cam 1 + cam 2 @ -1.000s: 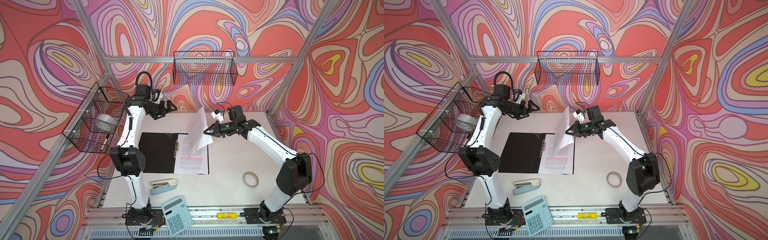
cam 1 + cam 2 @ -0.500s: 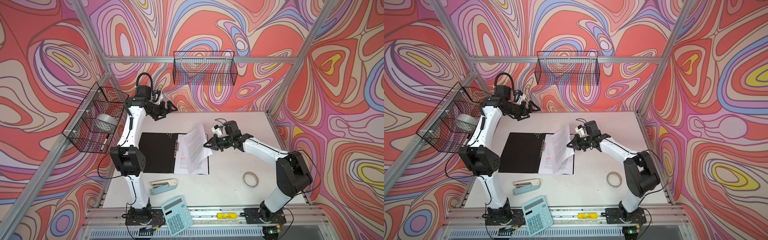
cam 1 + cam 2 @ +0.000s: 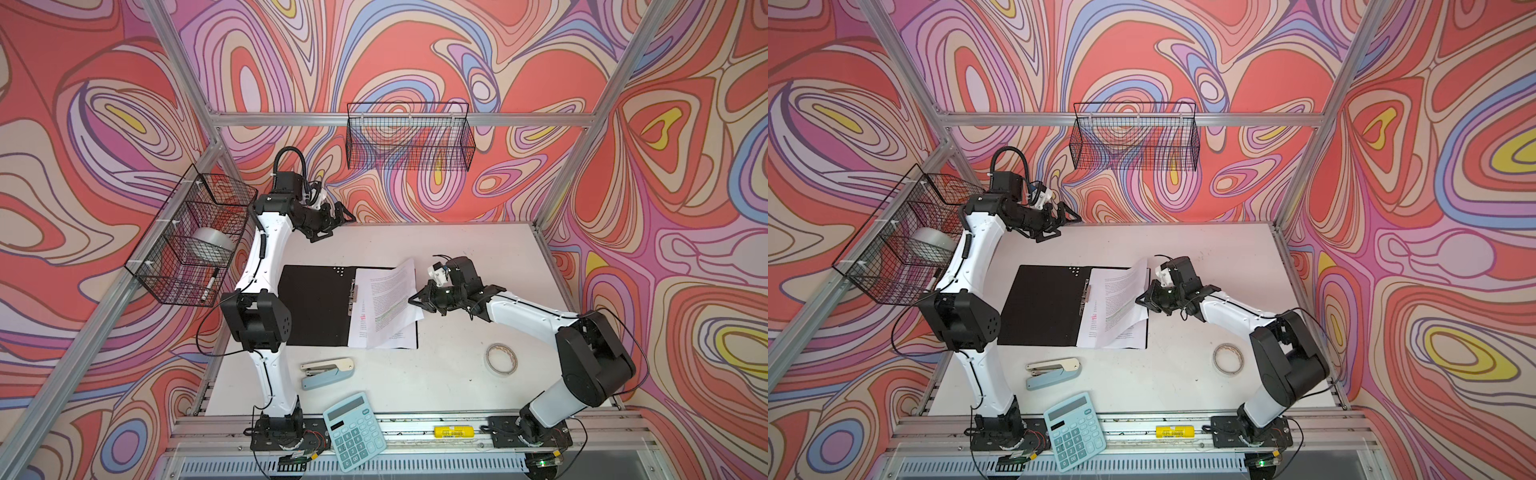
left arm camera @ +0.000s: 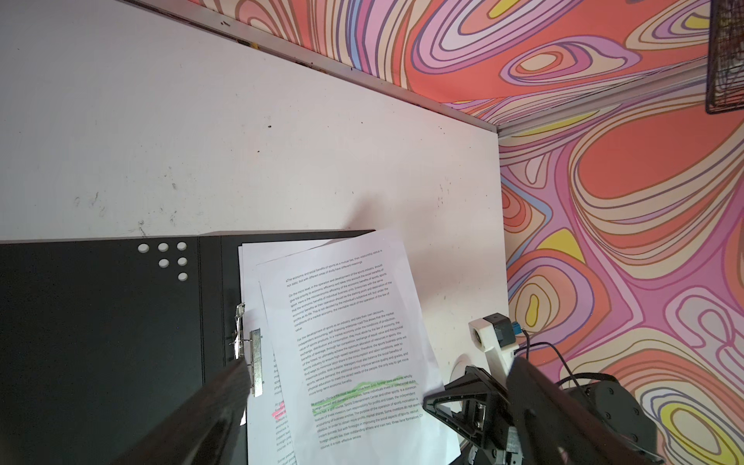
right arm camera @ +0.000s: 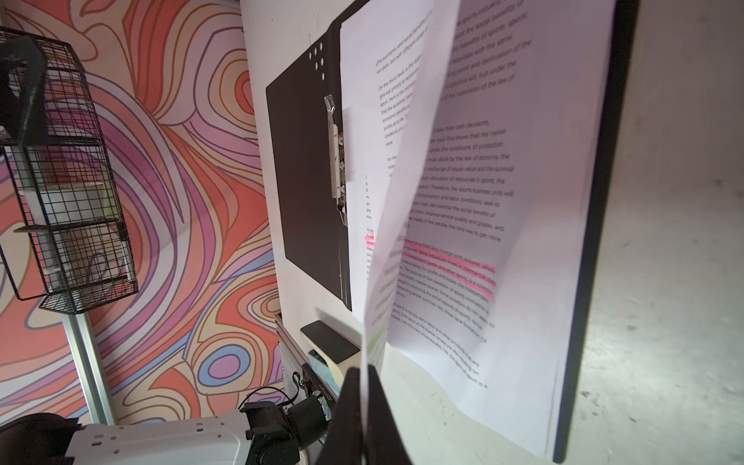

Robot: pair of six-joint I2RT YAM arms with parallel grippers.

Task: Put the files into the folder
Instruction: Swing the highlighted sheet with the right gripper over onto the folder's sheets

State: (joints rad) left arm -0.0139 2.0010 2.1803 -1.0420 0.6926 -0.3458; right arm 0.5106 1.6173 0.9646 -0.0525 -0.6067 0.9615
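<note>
The folder (image 3: 311,307) (image 3: 1038,307) lies open on the table, black inside up, with its metal clip (image 3: 352,297) along the spine. The files (image 3: 386,332) (image 3: 1121,336) rest on its right half. One sheet (image 3: 390,291) with a green highlighted line lies slanted over the stack, its right edge raised. My right gripper (image 3: 411,300) (image 3: 1138,302) (image 5: 364,374) is shut on that edge, as the right wrist view shows. My left gripper (image 3: 336,226) (image 3: 1061,227) (image 4: 378,364) hangs open and empty above the table's back left, away from the folder (image 4: 100,322).
A stapler (image 3: 328,372) and a teal calculator (image 3: 353,430) lie in front of the folder. A tape roll (image 3: 501,359) sits at the front right. A wire basket (image 3: 195,237) hangs on the left frame, another (image 3: 409,137) on the back wall.
My right gripper has come down and toward the front, laying the held sheet from nearly upright to a low slant over the stack. The left arm has not moved.
</note>
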